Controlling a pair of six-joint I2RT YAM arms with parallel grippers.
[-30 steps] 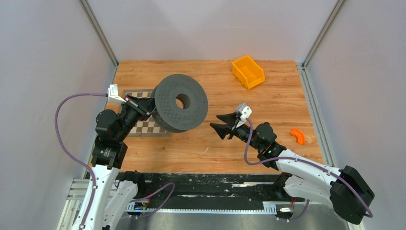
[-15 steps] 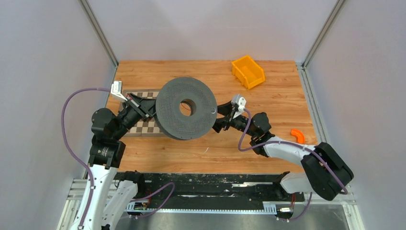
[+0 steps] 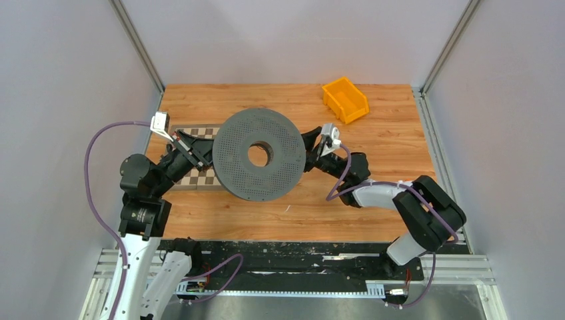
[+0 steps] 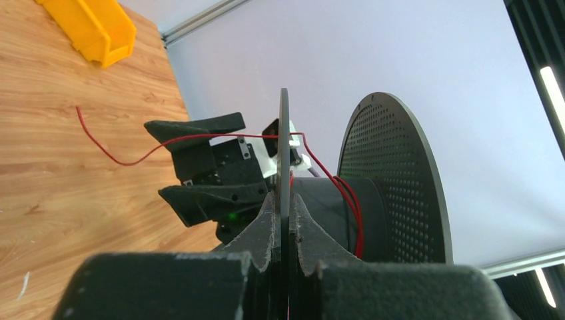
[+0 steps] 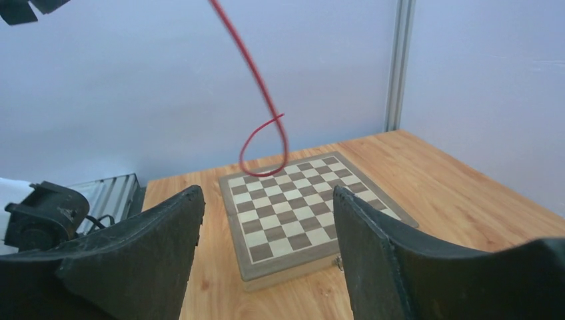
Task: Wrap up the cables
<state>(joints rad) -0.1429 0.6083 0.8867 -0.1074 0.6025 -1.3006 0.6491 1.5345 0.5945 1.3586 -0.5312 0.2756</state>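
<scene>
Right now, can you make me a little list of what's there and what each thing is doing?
left gripper: shut on the rim of the spool
right gripper: open, beside the spool, holding nothing
spool: dark grey, two discs full of holes
wire: thin, red, a few turns on the spool's core, the rest hanging loose
chessboard: flat on the table
yellow bin: far right part of the table

Bright, even light from above, soft shadow under the spool (image 3: pixel 260 155), strip lights (image 4: pixel 553 87) glaring right of the spool, red wire (image 5: pixel 273 119) slightly blurred
</scene>
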